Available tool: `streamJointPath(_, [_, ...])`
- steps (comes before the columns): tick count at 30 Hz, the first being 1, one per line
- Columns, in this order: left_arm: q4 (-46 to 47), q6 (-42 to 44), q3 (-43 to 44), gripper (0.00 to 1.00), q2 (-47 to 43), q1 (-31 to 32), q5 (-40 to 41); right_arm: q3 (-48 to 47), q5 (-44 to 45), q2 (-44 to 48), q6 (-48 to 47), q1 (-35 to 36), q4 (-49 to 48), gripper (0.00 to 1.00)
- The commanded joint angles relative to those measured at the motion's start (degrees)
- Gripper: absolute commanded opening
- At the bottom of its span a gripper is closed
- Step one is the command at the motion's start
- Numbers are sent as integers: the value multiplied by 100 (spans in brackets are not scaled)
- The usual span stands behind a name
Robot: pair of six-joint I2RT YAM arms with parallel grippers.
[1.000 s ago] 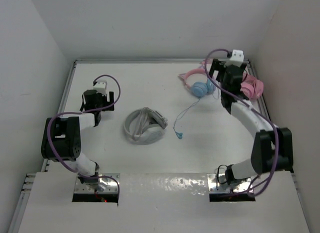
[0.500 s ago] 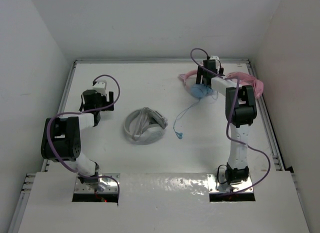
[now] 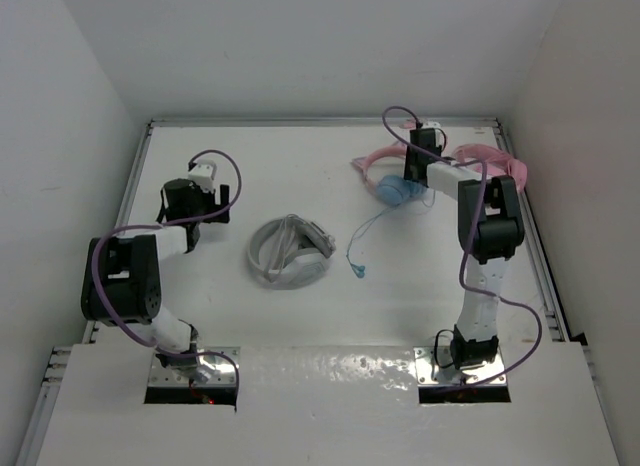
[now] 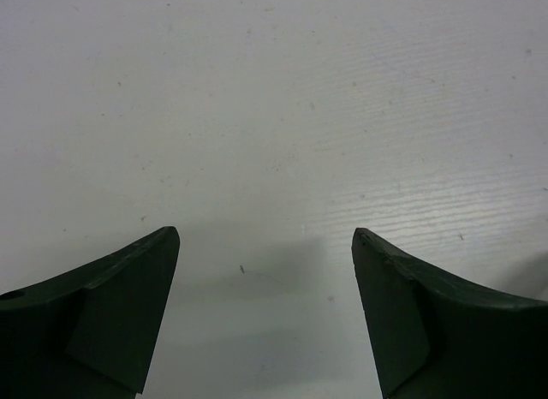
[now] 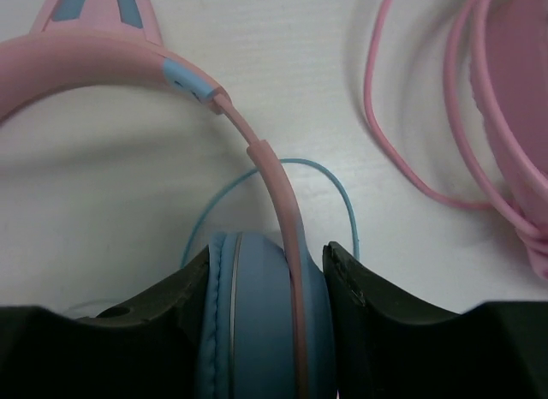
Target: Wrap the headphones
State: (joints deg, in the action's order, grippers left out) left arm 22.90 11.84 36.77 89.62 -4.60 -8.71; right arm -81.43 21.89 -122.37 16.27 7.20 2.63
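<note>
From overhead I can't see the fingertips of the right pincer; the wrist and its purple lead cover them, along with part of the blue ear cup. The wrist camera settles it. Both fingers press against the sides of that ear cup, with the pink headband arm caught between cup and right finger, so the pincer is clamped on the headphones. The frame bottom cuts off the cup's lower half, and I can't find the second cup in that view.

The headphones lie at the far right of the table, cat-ear headband pointing left. Their thin blue cable trails toward me to a plug. Just beside them on the right are the all-pink headphones, cropped by the wrist view's right edge.

The white-grey headphones lie mid-table, well apart from both. The left pincer hangs over bare table, fingers spread wide apart.
</note>
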Motion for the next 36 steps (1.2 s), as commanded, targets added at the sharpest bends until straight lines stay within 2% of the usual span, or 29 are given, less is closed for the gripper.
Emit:
streamJointPath(1, [-433,178,582,78,-296,-50,-552,390,25,1160,-518,254,-745,0])
streamJointPath(3, [-1136,266,979,78,-410,-23,-745,479,367,1547,-1045,465,-1045,0])
streamJointPath(5, [-1689,450,1734,77,-542,55,-1123,453,613,2048,-1423,895,-1342,0])
streamJointPath(6, [-2249,503,2006,77,-560,108,-1229,426,719,2198,-1843,1036,-1458,0])
streamJointPath(7, [-2646,565,2557,78,-595,265,-1351,400,833,2452,-2004,1351,-1572,0])
streamJointPath(9, [-3430,846,3105,78,-648,511,-1327,365,835,2647,-2285,1643,-1897,0])
streamJointPath(11, [-4000,1065,3800,80,-674,1082,-1081,277,747,2805,-2461,2012,-2099,0])
streamJointPath(13, [-4213,1093,4300,82,-674,1460,-974,250,720,2832,-2611,2362,-2284,0])
streamJointPath(18, [-4609,636,5259,84,-429,1620,-1124,171,492,2762,-2946,3057,-2566,0])
streamJointPath(23, [-4812,776,5428,84,-349,1708,-1116,189,-149,2797,-2525,3331,-2425,0])
streamJointPath(26, [-4715,1004,5139,84,-367,1945,-546,329,-482,2885,-2209,3349,-2601,0])
streamJointPath(29, [-4663,988,4962,84,-305,2007,-430,382,-772,2946,-2128,3384,-2689,0])
streamJointPath(31, [-4540,900,4901,79,-296,2007,-273,452,-958,2999,-2085,3393,-2698,0])
streamJointPath(32, [-4479,873,4875,67,-314,2007,-63,513,-1046,3034,-2058,3393,-2724,0])
streamJointPath(34, [-4399,856,4787,55,-331,2007,88,715,-1265,3165,-2023,3393,-2829,0])
streamJointPath(35, [-4399,838,4752,37,-340,2007,158,760,-1423,3210,-2005,3393,-2830,0])
streamJointPath(36, [-4408,803,4725,27,-349,2007,168,786,-1503,3254,-1988,3393,-2751,1])
